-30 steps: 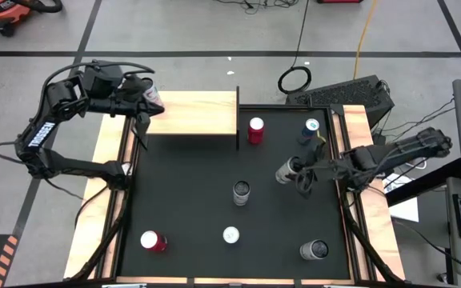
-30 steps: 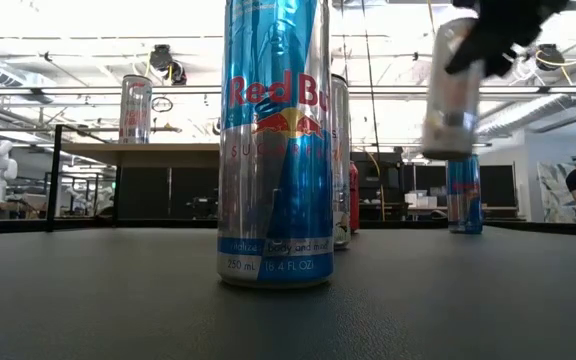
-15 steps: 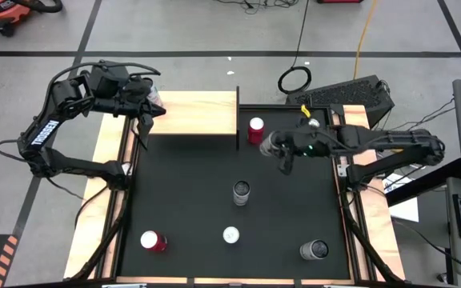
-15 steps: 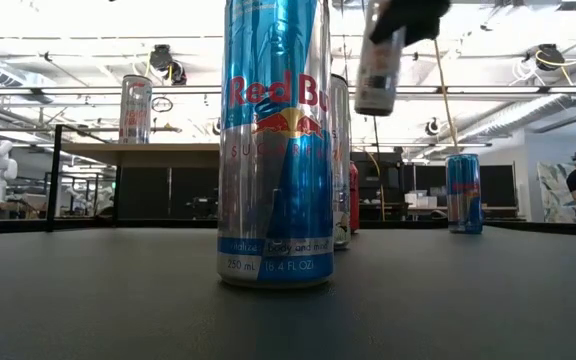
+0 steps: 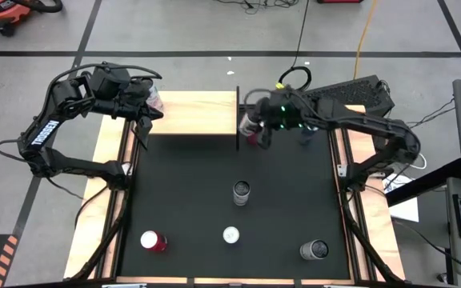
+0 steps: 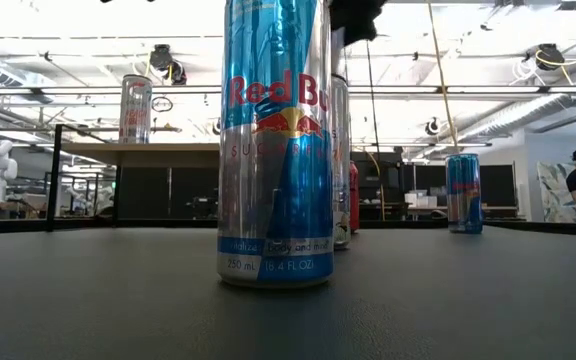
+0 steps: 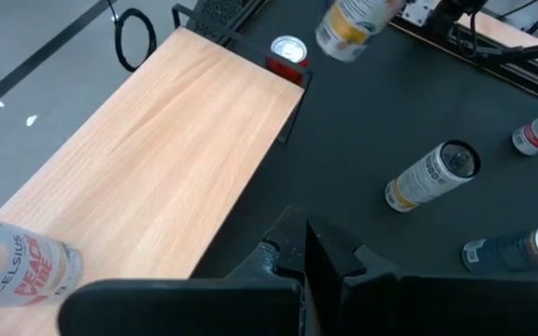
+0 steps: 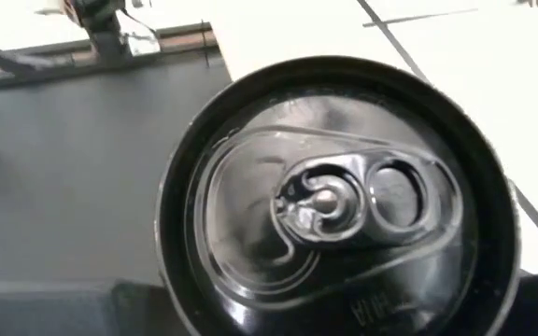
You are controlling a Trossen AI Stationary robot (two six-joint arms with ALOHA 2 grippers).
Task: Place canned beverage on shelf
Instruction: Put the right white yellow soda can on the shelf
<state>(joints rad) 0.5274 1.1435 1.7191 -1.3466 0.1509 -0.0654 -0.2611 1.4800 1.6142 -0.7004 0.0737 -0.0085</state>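
- Carrying step: the right hand (image 5: 256,126) pinches a can (image 8: 334,191) in the air, just beside the shelf (image 5: 194,112) end.
- Next: carry it over the wood, probably clear of the dark end post, then lower and release.
- The left hand (image 5: 144,112), pressed together, waits at the shelf's far end.

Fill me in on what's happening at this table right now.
The right gripper holds a can in the air near the end of the wooden shelf, above a red can on the black mat. The left gripper is shut and empty over the shelf's other end, beside a Celsius can already standing there. Several more cans wait on the mat.
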